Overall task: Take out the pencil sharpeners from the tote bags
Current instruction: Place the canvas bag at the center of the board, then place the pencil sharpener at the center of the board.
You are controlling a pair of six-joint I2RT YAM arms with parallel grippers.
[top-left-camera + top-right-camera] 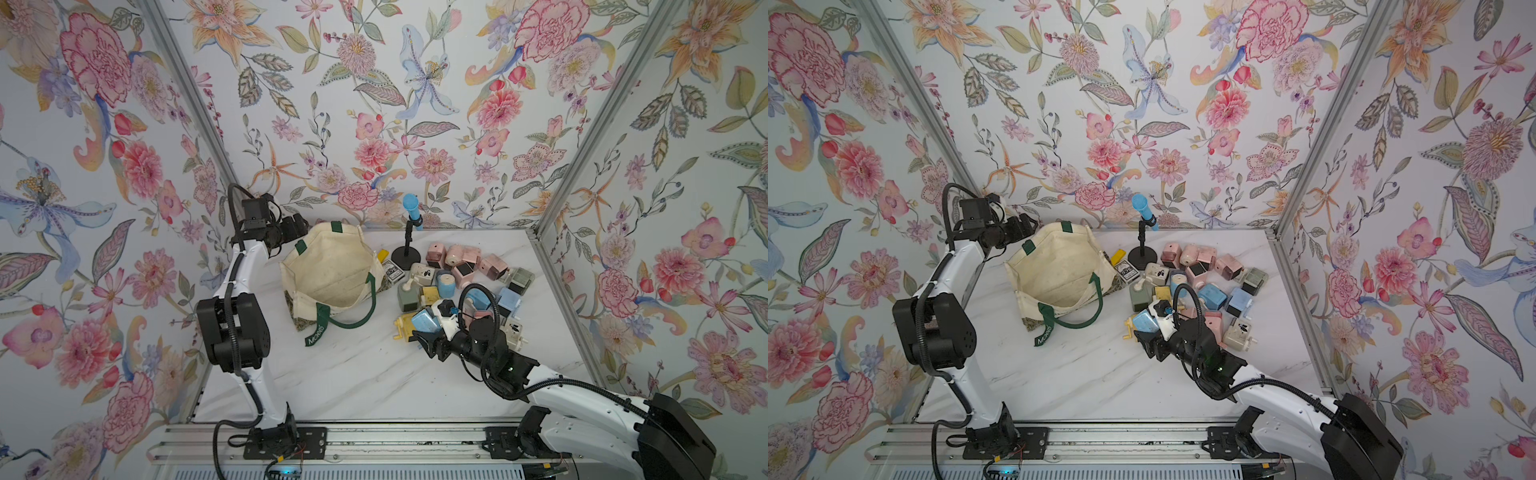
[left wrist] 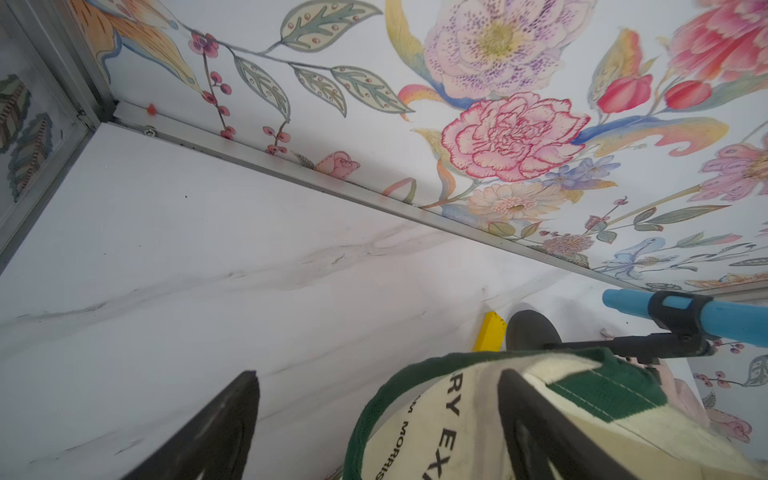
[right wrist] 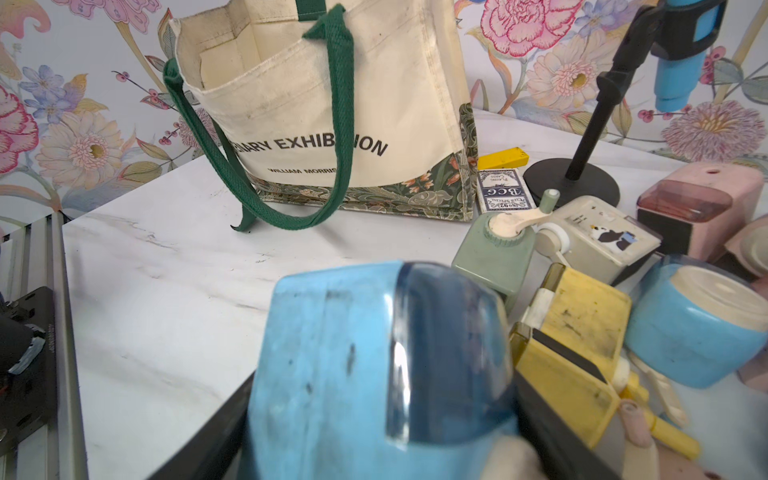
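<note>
Your right gripper [image 1: 429, 330] is clamped on a light blue sharpener [image 3: 374, 357], one finger on each flat side, so the box sits square and should not twist when lowered. It is held at the near edge of the pile of pencil sharpeners [image 1: 461, 272], just beside a yellow sharpener [image 3: 573, 332]. It is still clear of the table [image 1: 353, 374]. That spot makes sense: it keeps the haul together and well apart from the bag.

Your left gripper [image 2: 376, 374] is at the far rim of the tote bag [image 1: 328, 266] with its jaws spread wide and nothing pinched. A green handle [image 2: 357, 415] and the canvas edge lie between its fingers, so it looks placed to steady the mouth.

The tote stands upright and gaping. Both top views show only bare canvas inside, so I judge this one the last out. The card box [image 3: 503, 189] and yellow bar [image 3: 505, 157] lie between the bag and the microphone stand [image 3: 571, 183]; leave them.
</note>
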